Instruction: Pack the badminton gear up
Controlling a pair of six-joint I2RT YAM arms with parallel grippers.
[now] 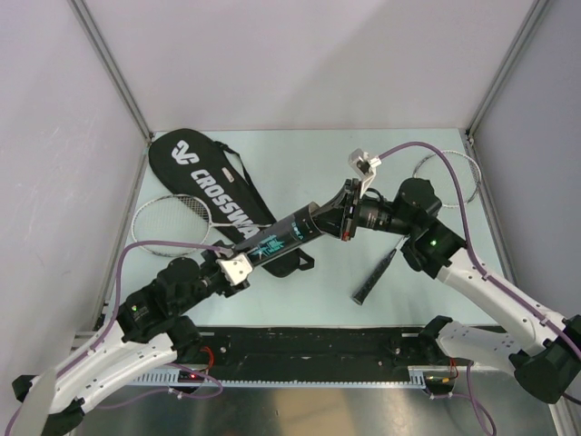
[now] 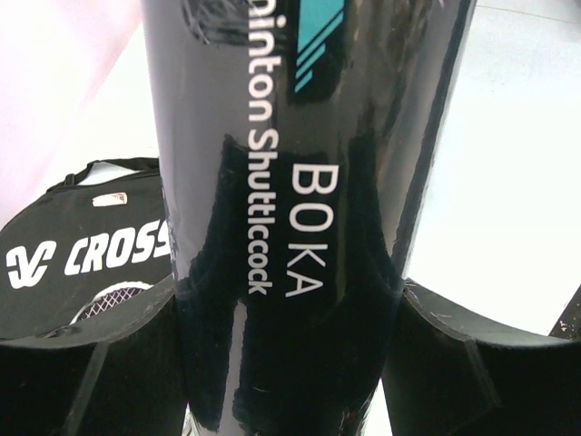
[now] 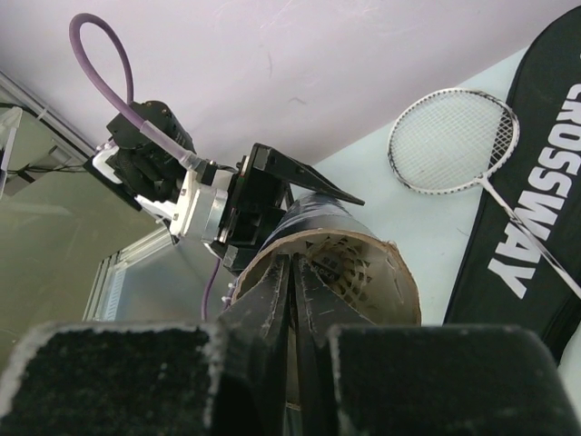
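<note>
Ideally, with the left fingers [image 2: 100,363] clamped around the tube [image 1: 281,238], raised off the tabletop [image 1: 318,154] between the arms, the right fingers [image 3: 270,309], pinched almost together at its open mouth, move straight along its axis.

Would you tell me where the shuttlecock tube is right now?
In the top view the shuttlecock tube slants across mid-table, held by the left gripper at its near end, its open end at the right gripper, beside the bag.
</note>
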